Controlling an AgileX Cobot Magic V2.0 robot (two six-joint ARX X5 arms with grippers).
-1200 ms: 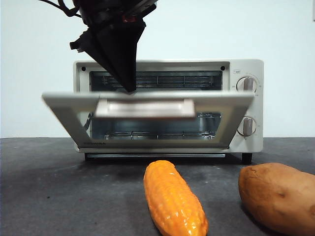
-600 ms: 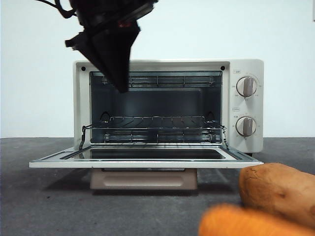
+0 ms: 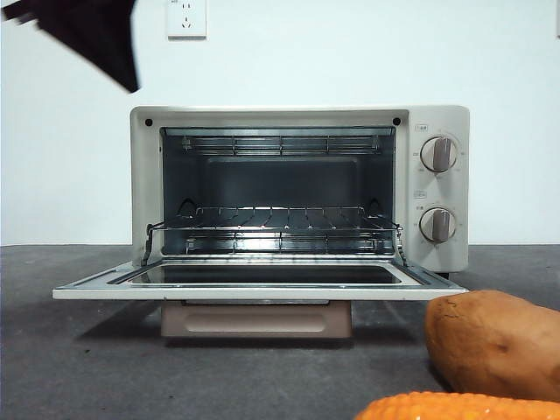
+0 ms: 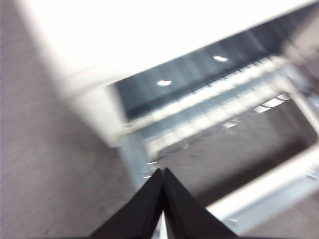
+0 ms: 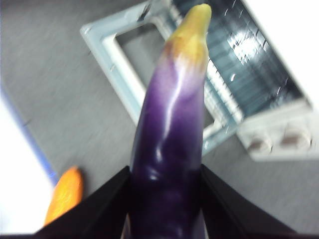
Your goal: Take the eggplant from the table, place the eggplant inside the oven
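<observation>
My R hand is clamped on the long glossy dark-purple eggplant, held up in the air, stem tip aimed at the boxy cream toaster oven w/ its door dropped flat. I'd come in level w/ the wire rack, clear of the door edge, before letting go. L hand is pinched closed, empty, up above the oven's top left corner. Front view misses the eggplant altogether; only the R wrist cam shows it. Dark grey tabletop lies below.
</observation>
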